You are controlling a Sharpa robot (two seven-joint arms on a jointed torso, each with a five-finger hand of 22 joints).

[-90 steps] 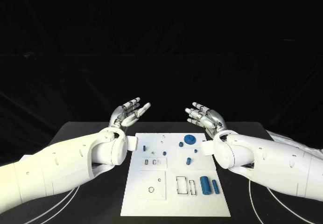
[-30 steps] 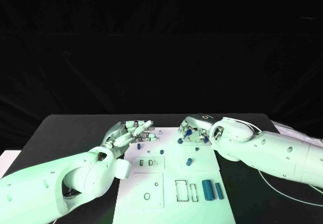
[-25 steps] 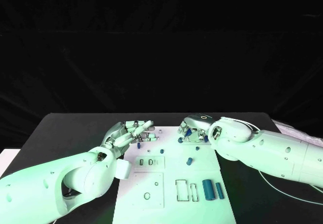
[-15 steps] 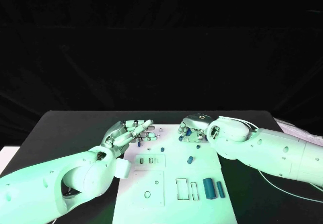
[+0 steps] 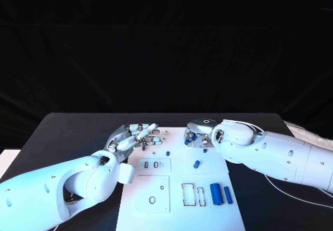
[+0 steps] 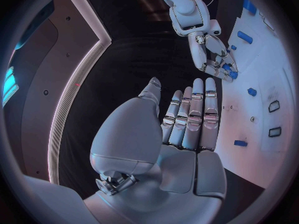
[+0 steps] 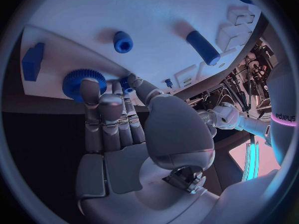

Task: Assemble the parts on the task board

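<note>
Blue plastic gear [image 7: 82, 81] looked light and stiff; right robot hand [image 7: 115, 115] touched its toothed rim, grip unclear; left robot hand [image 6: 187, 118] lay open, empty.

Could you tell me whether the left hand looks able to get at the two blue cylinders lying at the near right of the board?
Probably yes: the blue cylinders lie uncovered on the task board, and the left hand holds nothing. It would have to draw back and cross the board.

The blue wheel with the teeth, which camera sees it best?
The right wrist view: the blue toothed wheel sits close, teeth clear, with the right hand touching it. In the head view and left wrist view that hand mostly hides it.
</note>
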